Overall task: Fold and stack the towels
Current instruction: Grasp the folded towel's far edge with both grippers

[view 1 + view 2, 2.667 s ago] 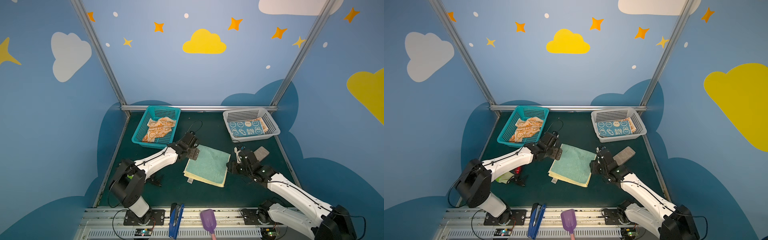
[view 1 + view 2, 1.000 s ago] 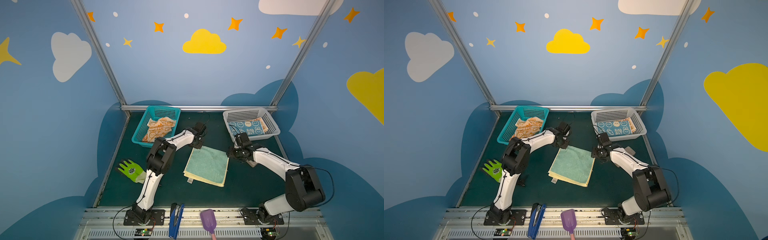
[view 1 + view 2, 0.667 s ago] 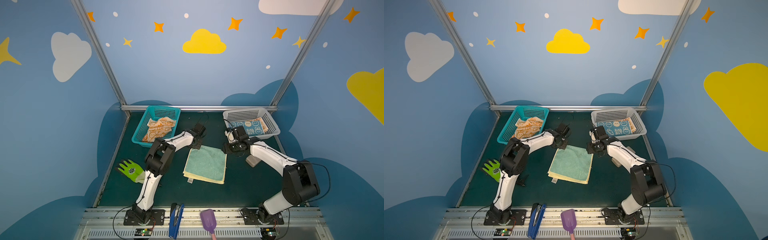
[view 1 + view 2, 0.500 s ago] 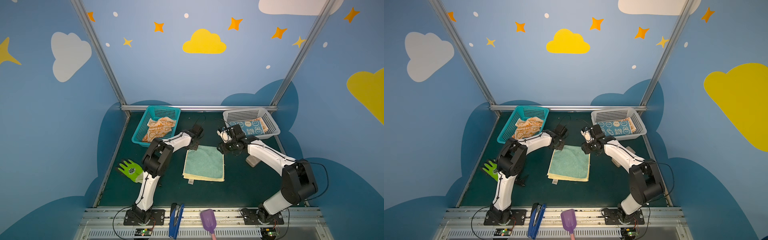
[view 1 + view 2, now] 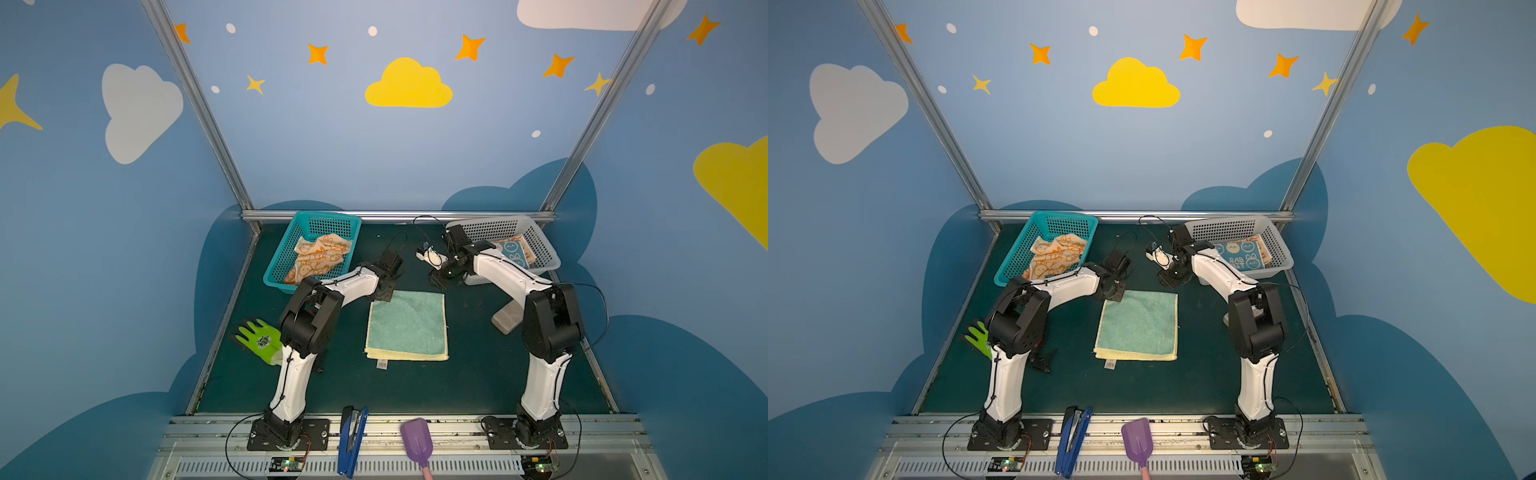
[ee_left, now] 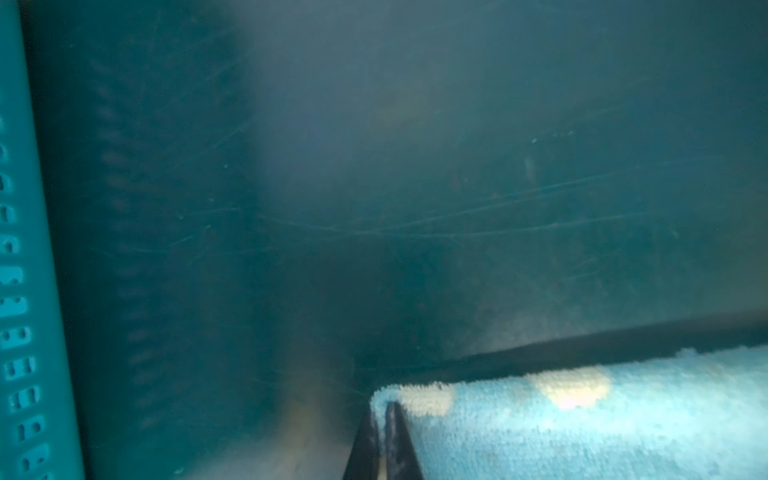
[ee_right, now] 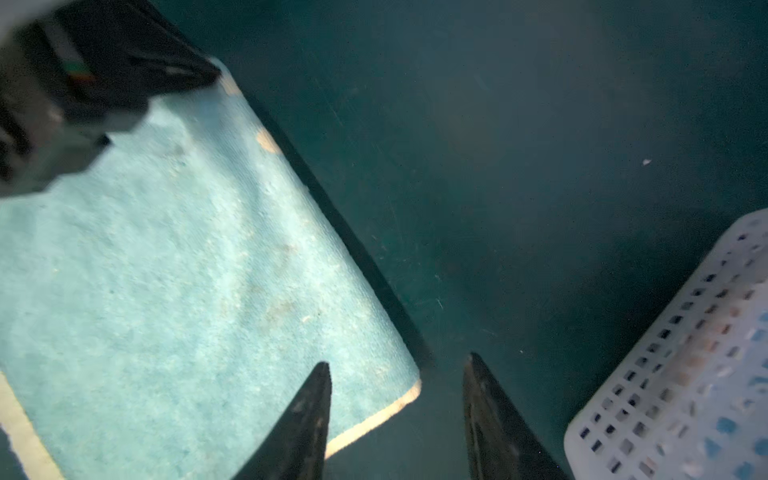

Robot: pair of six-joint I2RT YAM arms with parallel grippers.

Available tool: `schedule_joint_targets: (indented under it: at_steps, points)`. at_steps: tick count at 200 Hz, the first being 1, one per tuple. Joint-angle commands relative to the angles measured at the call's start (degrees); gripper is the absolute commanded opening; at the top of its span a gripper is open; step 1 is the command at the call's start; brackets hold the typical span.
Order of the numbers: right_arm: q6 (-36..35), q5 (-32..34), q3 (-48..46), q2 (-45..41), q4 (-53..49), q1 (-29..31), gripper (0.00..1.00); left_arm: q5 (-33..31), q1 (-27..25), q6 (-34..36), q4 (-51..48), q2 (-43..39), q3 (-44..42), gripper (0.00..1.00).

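My left fingers (image 6: 392, 432) are pressed together, pinching the upper-left corner of the mint-green towel (image 5: 407, 324). My right fingers (image 7: 318, 395) stand spread, straddling its upper-right corner. The towel lies flat on the tabletop (image 5: 478, 374) at mid-frame in both top views, below the teal basket (image 5: 286, 253) and the white basket (image 5: 544, 253).
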Motion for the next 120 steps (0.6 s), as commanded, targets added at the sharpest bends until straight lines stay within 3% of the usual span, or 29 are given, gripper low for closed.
schedule_joint_targets:
  at_steps: [1,106,120]
  points:
    - [-4.14,0.75,0.62,2.56,-4.92,-0.6,0.48,2.11,1.33,-0.5,-3.18,-0.36,-2.02,0.07]
    - [-4.13,4.77,8.62,13.73,-9.49,-0.78,0.47,6.08,2.04,0.01,-2.84,-0.69,-2.21,0.16]
    - [-4.51,4.96,9.29,14.78,-10.52,-0.78,0.42,6.31,2.11,0.16,-2.95,-0.62,-2.11,0.17]
